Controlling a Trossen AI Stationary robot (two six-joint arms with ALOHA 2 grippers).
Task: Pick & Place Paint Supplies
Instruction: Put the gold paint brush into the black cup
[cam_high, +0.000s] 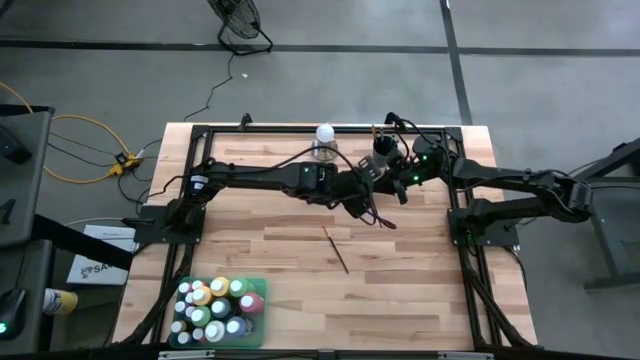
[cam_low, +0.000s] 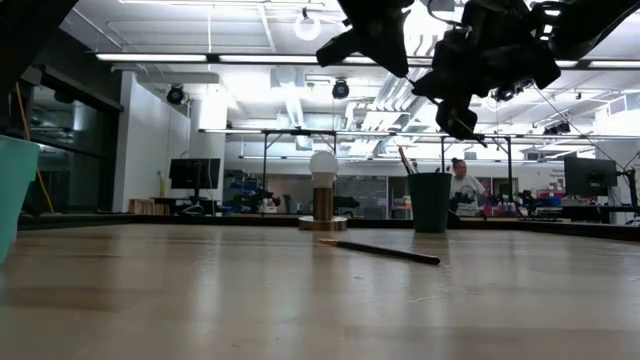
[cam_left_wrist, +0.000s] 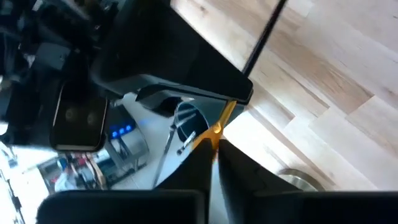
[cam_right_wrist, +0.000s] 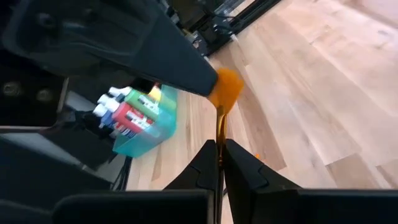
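Observation:
A thin orange brush (cam_right_wrist: 219, 127) is held in the air over the table's middle, between both grippers. My left gripper (cam_left_wrist: 214, 152) and my right gripper (cam_right_wrist: 219, 152) meet tip to tip there (cam_high: 372, 187), each shut on the brush. A second, dark brush (cam_high: 335, 248) lies flat on the wood nearer the front (cam_low: 380, 250). The paint bottles (cam_high: 215, 305) stand with pale caps up in a teal bin (cam_high: 255, 335) at the near left (cam_right_wrist: 140, 118). My left gripper pinches the orange brush's bristle end between its two fingers, which lie along it. The brush is lifted clear of the table and runs on to the right gripper's finger (cam_left_wrist: 239, 93). My right gripper pinches the same brush's shaft (cam_right_wrist: 219, 138) between its two fingers, also lying along it. The brush's orange end (cam_right_wrist: 227, 87) sits against the left gripper's finger (cam_right_wrist: 186, 62). The brush is off the table.
A dark green cup (cam_high: 383, 150) with brushes in it stands at the far edge, just behind the grippers (cam_low: 430, 200). A white ball on a metal base (cam_high: 324, 135) stands to its left. A person (cam_low: 463, 185) shows in the room beyond the table.

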